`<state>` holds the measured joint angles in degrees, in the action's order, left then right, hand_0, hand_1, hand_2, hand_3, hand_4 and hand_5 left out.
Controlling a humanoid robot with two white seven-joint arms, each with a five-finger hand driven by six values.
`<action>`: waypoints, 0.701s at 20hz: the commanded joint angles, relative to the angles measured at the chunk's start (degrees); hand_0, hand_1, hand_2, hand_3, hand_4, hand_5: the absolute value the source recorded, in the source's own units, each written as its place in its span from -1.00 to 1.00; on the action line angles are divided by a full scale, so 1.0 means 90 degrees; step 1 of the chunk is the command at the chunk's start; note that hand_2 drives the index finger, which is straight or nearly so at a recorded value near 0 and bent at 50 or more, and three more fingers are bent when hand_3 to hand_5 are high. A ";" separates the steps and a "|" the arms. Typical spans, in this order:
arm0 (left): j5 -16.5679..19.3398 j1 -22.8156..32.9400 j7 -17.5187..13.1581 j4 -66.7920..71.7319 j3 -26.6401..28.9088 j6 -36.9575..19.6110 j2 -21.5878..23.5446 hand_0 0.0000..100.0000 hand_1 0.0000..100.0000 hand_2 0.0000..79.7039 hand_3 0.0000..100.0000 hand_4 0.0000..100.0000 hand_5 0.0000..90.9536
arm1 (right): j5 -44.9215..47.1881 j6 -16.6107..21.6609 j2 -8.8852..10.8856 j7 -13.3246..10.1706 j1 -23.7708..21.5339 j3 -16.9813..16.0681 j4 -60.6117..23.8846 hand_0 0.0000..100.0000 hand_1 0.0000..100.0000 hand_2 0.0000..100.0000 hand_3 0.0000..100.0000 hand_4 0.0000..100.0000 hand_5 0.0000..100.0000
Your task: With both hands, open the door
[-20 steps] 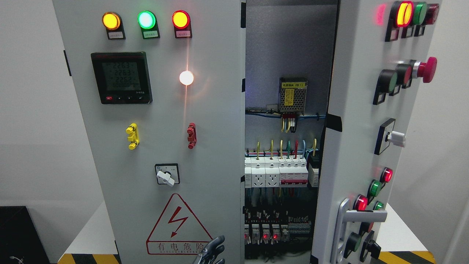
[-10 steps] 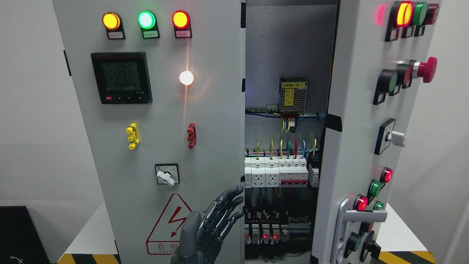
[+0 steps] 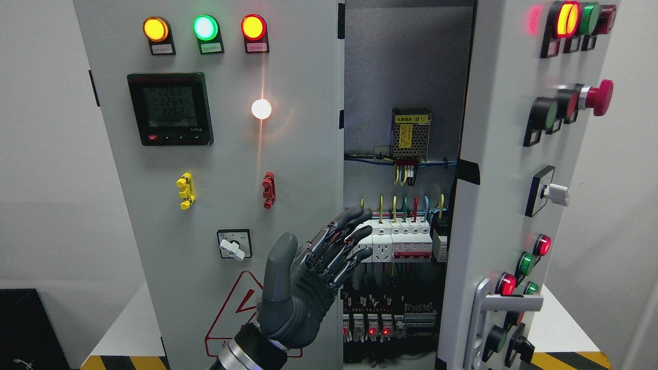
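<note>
Head view. The left hand [image 3: 303,280], grey and jointed, rises from the lower edge left of the middle, its wrist in front of the red warning triangle [image 3: 241,313] on the left door [image 3: 226,169]. The hand is released: the fingers [image 3: 345,234] are extended and slightly fanned, the thumb [image 3: 280,264] stands upright and apart from them, and nothing is held. The fingertips cross the inner edge of the left door and lie in front of the white socket modules [image 3: 383,241] inside the cabinet; whether they touch that edge cannot be told.

The left door faces the camera and looks closed or nearly so. On it, above the hand, are three lit indicator lamps [image 3: 204,28] (yellow, green, red), a digital meter [image 3: 170,109], a bright white lamp [image 3: 261,109], a yellow clip [image 3: 185,191], a red clip [image 3: 268,189] and a rotary switch [image 3: 234,244], the last just left of the thumb.

The right door [image 3: 506,169], right of the hand and well apart from it, stands swung outward, exposing wiring and a perforated power supply [image 3: 410,134]. It carries lamps, a red mushroom button [image 3: 599,96] and a metal handle [image 3: 486,313] near its lower part.
</note>
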<state>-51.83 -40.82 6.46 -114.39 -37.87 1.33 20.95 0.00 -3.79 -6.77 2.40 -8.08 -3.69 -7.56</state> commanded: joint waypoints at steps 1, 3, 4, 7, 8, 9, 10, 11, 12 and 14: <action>-0.0519 -0.0951 0.0005 0.0121 -0.0479 0.0145 -0.0179 -1.00 -1.00 -1.00 -1.00 -1.00 -1.00 | -0.0205 0.0002 0.0000 -0.0003 0.0000 0.0000 0.0000 -0.62 -1.00 -1.00 -1.00 -1.00 -1.00; -0.0627 -0.1108 0.0005 0.0209 -0.0635 0.0193 -0.0199 -1.00 -1.00 -1.00 -1.00 -1.00 -1.00 | -0.0205 0.0002 0.0000 -0.0003 0.0000 0.0000 0.0000 -0.62 -1.00 -1.00 -1.00 -1.00 -1.00; -0.0724 -0.1196 0.0005 0.0258 -0.0694 0.0232 -0.0199 -1.00 -1.00 -1.00 -1.00 -1.00 -1.00 | -0.0205 0.0002 0.0000 -0.0003 0.0000 0.0000 0.0000 -0.62 -1.00 -1.00 -1.00 -1.00 -1.00; -0.1183 -0.1498 0.0005 0.0492 -0.0880 0.0398 -0.0286 -1.00 -1.00 -1.00 -1.00 -1.00 -1.00 | -0.0205 0.0002 0.0000 -0.0003 0.0000 0.0000 0.0000 -0.62 -1.00 -1.00 -1.00 -1.00 -1.00; -0.1242 -0.1606 0.0005 0.0599 -0.0938 0.0428 -0.0325 -1.00 -1.00 -1.00 -1.00 -1.00 -1.00 | -0.0205 0.0002 0.0000 -0.0003 0.0000 0.0000 0.0000 -0.62 -1.00 -1.00 -1.00 -1.00 -1.00; -0.1252 -0.1674 0.0005 0.0668 -0.0987 0.0428 -0.0355 -1.00 -1.00 -1.00 -1.00 -1.00 -1.00 | -0.0205 0.0002 0.0000 -0.0003 0.0000 0.0000 0.0000 -0.62 -1.00 -1.00 -1.00 -1.00 -1.00; -0.1252 -0.1723 0.0005 0.0698 -0.1036 0.0428 -0.0365 -1.00 -1.00 -1.00 -1.00 -1.00 -1.00 | -0.0205 0.0002 0.0000 -0.0003 0.0000 0.0000 0.0000 -0.62 -1.00 -1.00 -1.00 -1.00 -1.00; -0.1272 -0.1801 -0.0005 0.0708 -0.1085 0.0438 -0.0345 -1.00 -1.00 -1.00 -1.00 -1.00 -1.00 | -0.0205 0.0002 0.0000 -0.0003 0.0000 0.0000 0.0000 -0.62 -1.00 -1.00 -1.00 -1.00 -1.00; -0.1330 -0.1899 0.0005 0.0717 -0.1192 0.0438 -0.0316 -1.00 -1.00 -1.00 -1.00 -1.00 -1.00 | -0.0205 0.0002 0.0000 -0.0003 0.0000 0.0000 0.0000 -0.62 -1.00 -1.00 -1.00 -1.00 -1.00; -0.1544 -0.2123 -0.0005 0.0717 -0.1465 0.0438 -0.0287 -1.00 -1.00 -1.00 -1.00 -1.00 -1.00 | -0.0205 0.0002 0.0000 -0.0003 0.0000 0.0000 0.0000 -0.62 -1.00 -1.00 -1.00 -1.00 -1.00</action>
<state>-62.08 -55.03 6.47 -110.87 -44.23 5.16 19.10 0.00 -3.80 -6.77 2.40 -8.08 -3.69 -7.56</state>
